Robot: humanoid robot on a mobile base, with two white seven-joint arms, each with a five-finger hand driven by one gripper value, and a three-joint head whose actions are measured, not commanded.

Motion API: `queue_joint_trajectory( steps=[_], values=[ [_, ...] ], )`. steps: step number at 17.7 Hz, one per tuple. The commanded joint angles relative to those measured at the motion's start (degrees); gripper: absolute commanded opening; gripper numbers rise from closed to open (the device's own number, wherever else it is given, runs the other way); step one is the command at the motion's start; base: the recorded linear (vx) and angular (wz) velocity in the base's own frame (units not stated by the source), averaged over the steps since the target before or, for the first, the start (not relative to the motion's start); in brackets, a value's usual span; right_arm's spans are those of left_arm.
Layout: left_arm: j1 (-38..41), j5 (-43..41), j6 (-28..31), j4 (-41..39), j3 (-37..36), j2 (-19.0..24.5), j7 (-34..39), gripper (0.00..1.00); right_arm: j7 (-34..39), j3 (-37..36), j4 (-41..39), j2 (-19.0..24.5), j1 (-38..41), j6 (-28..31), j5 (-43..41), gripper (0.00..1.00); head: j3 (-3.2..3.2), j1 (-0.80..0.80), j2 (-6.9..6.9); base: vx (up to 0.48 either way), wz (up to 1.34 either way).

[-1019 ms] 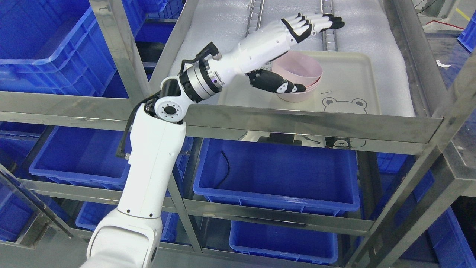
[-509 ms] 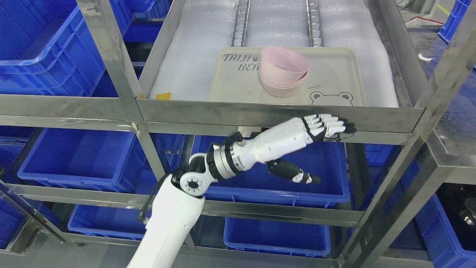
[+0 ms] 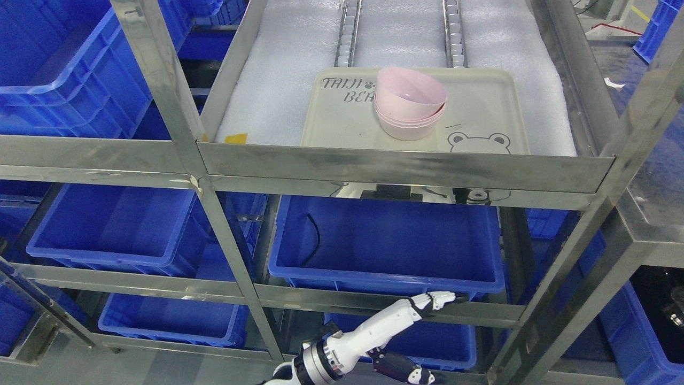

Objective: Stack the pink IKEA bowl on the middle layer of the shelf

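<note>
A stack of pink bowls stands on a cream tray printed with a bear, on the foam-lined shelf layer. The top bowl sits tilted in the stack. My left hand is far below the tray, near the bottom edge of the view, in front of a lower shelf rail. Its white fingers are stretched out, the dark thumb is spread apart, and it holds nothing. My right arm does not show.
Steel shelf rails and posts frame the tray layer. Blue plastic bins fill the lower levels and the left side. A roller track runs behind the tray.
My left arm has dropped from beside the bowls, past the shelf's front rail, down to the bottom of the view. The bowls stay stacked on the tray. The camera shifted slightly.
</note>
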Motion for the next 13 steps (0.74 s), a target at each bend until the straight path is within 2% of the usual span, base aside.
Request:
queue_joint_trajectory(
  steps=[1, 2, 3, 4, 6, 13],
  values=[
    [7.2, 2.8, 3.7, 3.0, 3.8, 1.0, 20.9, 0.98, 0.0, 0.0, -1.0, -1.0, 0.2, 0.0, 0.0, 1.00, 0.00, 0.00, 0.00, 0.000, 0.00],
    [6.6, 2.8, 7.1, 2.4, 3.9, 1.0, 29.3, 0.98, 0.0, 0.0, -1.0, -1.0, 0.2, 0.0, 0.0, 1.00, 0.00, 0.00, 0.00, 0.000, 0.00],
    [6.2, 3.1, 11.1, 1.5, 4.1, 1.0, 34.8, 0.98, 0.0, 0.0, -1.0, -1.0, 0.2, 0.0, 0.0, 1.00, 0.00, 0.00, 0.00, 0.000, 0.00],
    [6.1, 4.7, 15.2, 0.4, 4.3, 1.0, 36.8, 0.98, 0.0, 0.0, -1.0, -1.0, 0.2, 0.0, 0.0, 1.00, 0.00, 0.00, 0.00, 0.000, 0.00],
    [6.1, 8.8, 18.8, -1.5, 4.6, 1.0, 36.7, 0.98, 0.0, 0.0, -1.0, -1.0, 0.2, 0.0, 0.0, 1.00, 0.00, 0.00, 0.00, 0.000, 0.00],
    [4.3, 8.8, 18.2, -2.2, 4.5, 1.0, 34.1, 1.00, 0.0, 0.0, -1.0, -1.0, 0.2, 0.0, 0.0, 1.00, 0.00, 0.00, 0.00, 0.000, 0.00]
  ],
)
